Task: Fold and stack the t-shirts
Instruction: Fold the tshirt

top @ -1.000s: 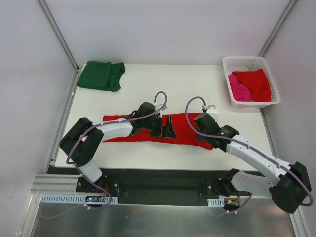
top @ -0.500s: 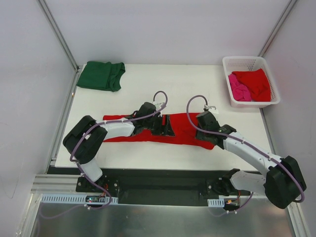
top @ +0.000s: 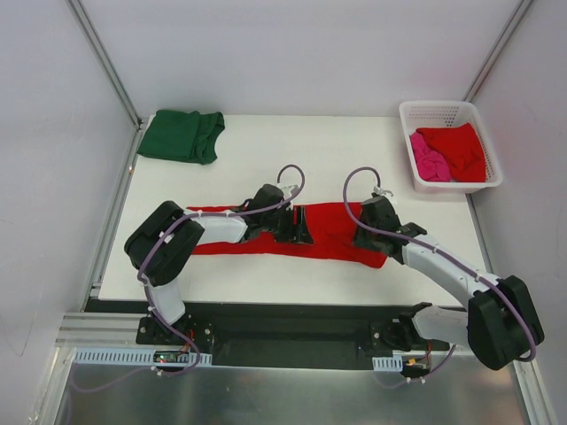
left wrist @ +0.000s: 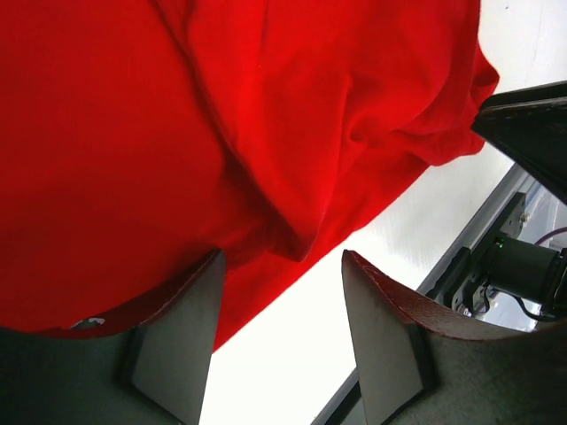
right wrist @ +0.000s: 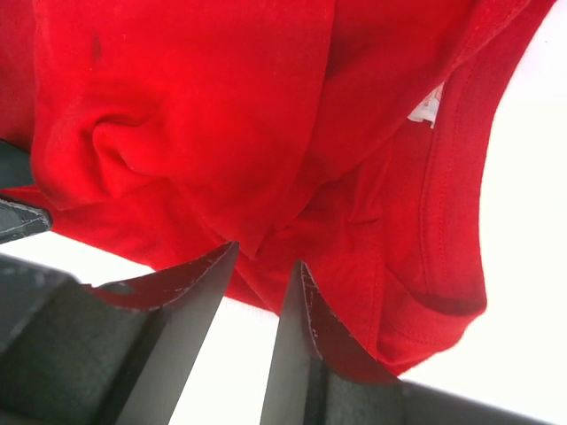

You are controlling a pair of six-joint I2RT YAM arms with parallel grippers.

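1. Here, nearest us, our left pincer (left wrist: 282,266) stands spread astride the near hem of the red t-shirt (left wrist: 133,133), which lies as a long band on the surface (top: 266,159).
2. To its right along the band, our right pincer (right wrist: 264,257) stands part open over a bunched fold beside the collar.
3. We judge we are mid-fold. Next both must grip, then lift together.
4. Beyond the left pincer lies the green t-shirt (top: 182,135), already folded. Beyond the right pincer, the basket (top: 443,106) holds a second red tee (top: 461,146) and a pink tee (top: 427,161).

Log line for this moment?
red t-shirt: part-folded | left tool: open over its edge | right tool: part open over it | green t-shirt: folded, far-left
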